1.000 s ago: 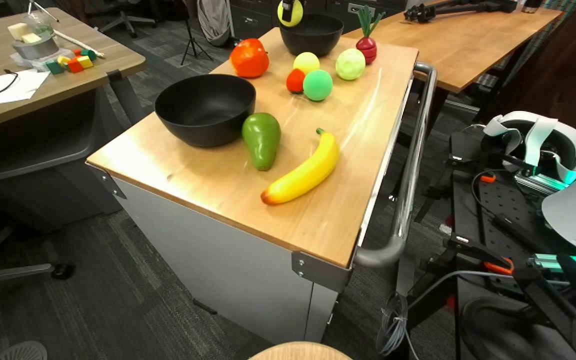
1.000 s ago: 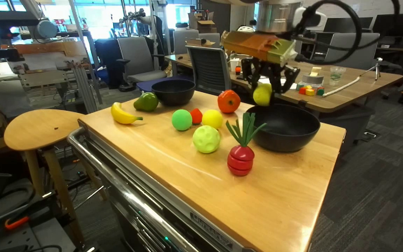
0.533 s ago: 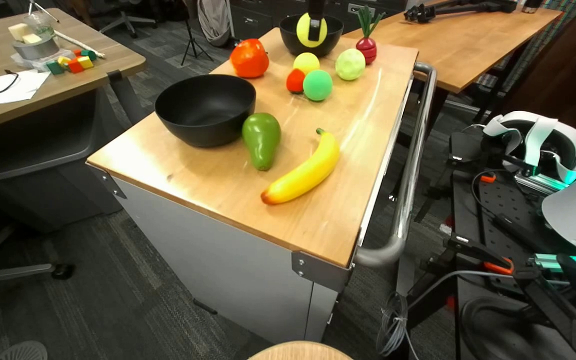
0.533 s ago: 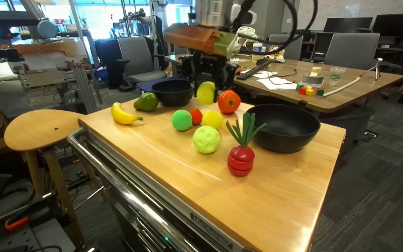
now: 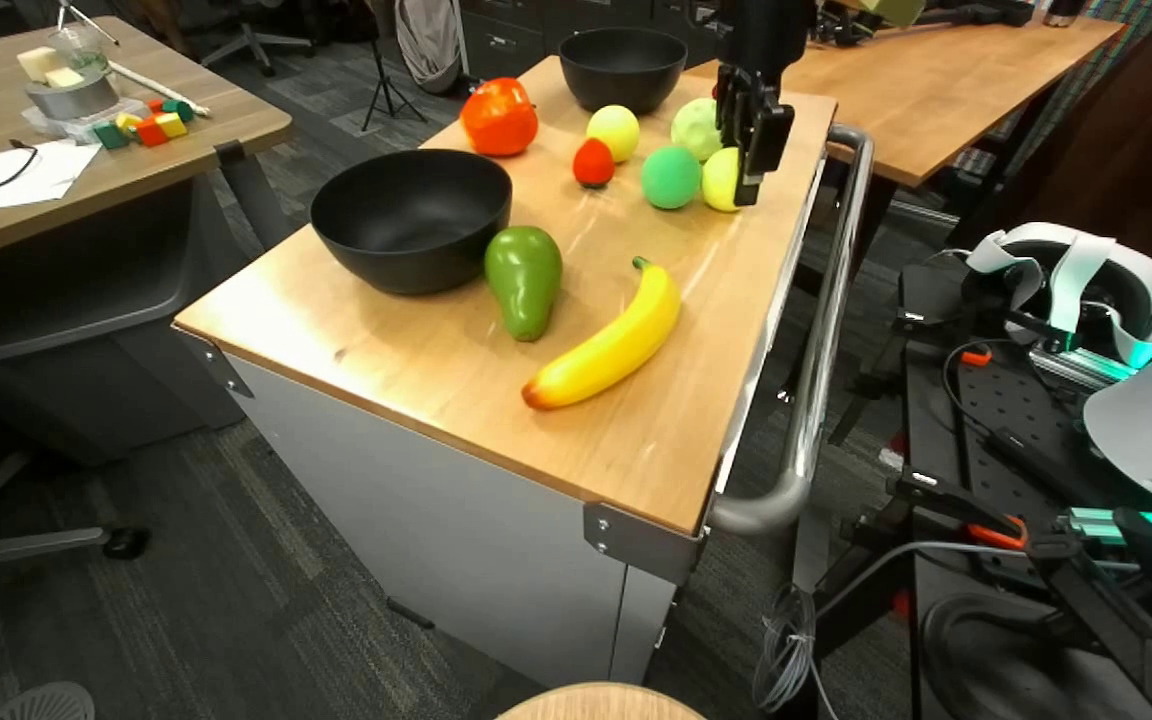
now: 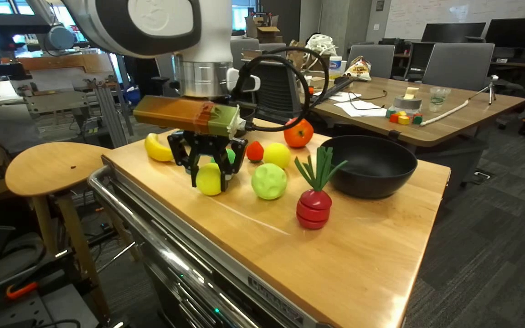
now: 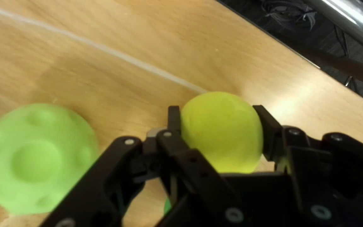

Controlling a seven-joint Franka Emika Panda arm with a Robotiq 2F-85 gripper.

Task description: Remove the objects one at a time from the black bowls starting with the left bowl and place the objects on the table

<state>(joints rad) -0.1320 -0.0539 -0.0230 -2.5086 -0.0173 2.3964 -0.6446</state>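
Carried lower since the earlier frame: the gripper (image 6: 209, 181), with the yellow ball (image 7: 221, 132), had come down over the table (image 6: 335, 264) on the metal rail's (image 5: 825, 330) side.

Its fingers (image 7: 174, 118) were parted only as far as the ball between them, touching and pinching it from both sides; whether the ball met the wood could not be told. Just beside the gripper, the green ball (image 5: 671, 178) had shifted and stood apart from the red fruit (image 6: 254, 151) and another yellow ball (image 6: 277, 155), its close neighbors before. The dimpled ball (image 7: 36, 160) lay near the gripper too. Well apart from it, one black bowl (image 5: 416, 272) and a second black bowl (image 5: 624, 97) stood unmoved.
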